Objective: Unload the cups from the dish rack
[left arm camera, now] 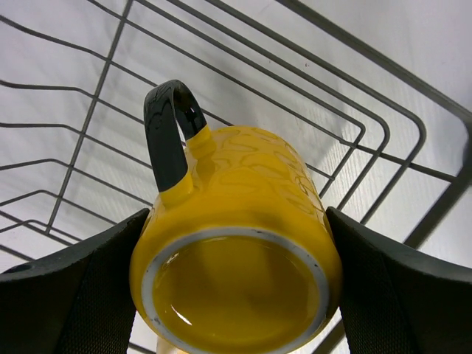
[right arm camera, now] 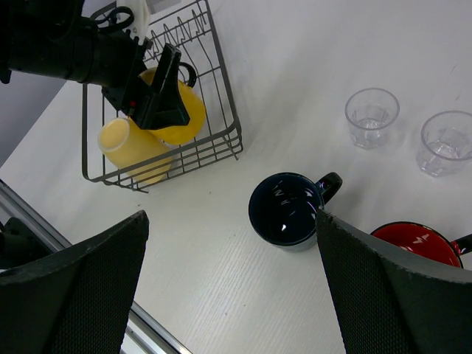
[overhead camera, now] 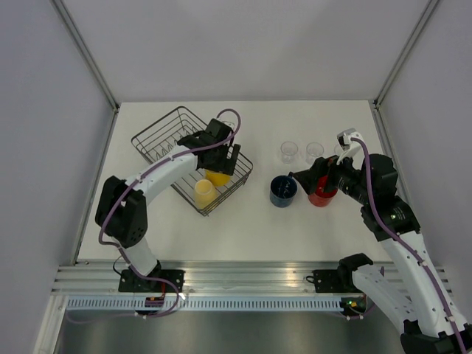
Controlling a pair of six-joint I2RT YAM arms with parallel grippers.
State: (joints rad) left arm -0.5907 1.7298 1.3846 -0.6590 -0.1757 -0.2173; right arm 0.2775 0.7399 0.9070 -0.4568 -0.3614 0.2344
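Note:
The dark wire dish rack [overhead camera: 158, 140] stands at the left. My left gripper [overhead camera: 221, 158] is shut on the orange-yellow mug [overhead camera: 216, 177] over the rack's right part. In the left wrist view the mug [left arm camera: 243, 192] sits base toward the camera between both fingers [left arm camera: 66, 295], dark handle [left arm camera: 168, 133] up. A pale cream-yellow mug [overhead camera: 204, 192] lies in the rack. The dark blue mug [overhead camera: 283, 189] and red mug [overhead camera: 321, 195] stand on the table. My right gripper [overhead camera: 304, 179] is open and empty above them; its view shows the blue mug [right arm camera: 285, 209] and red mug [right arm camera: 413, 247].
Clear glass tumblers [overhead camera: 288, 151] [overhead camera: 315, 152] stand behind the mugs; a third is mostly hidden by my right arm. Two tumblers show in the right wrist view [right arm camera: 371, 116] [right arm camera: 446, 141]. The rack [right arm camera: 230, 110] with both yellow mugs shows there too. Walls enclose the table.

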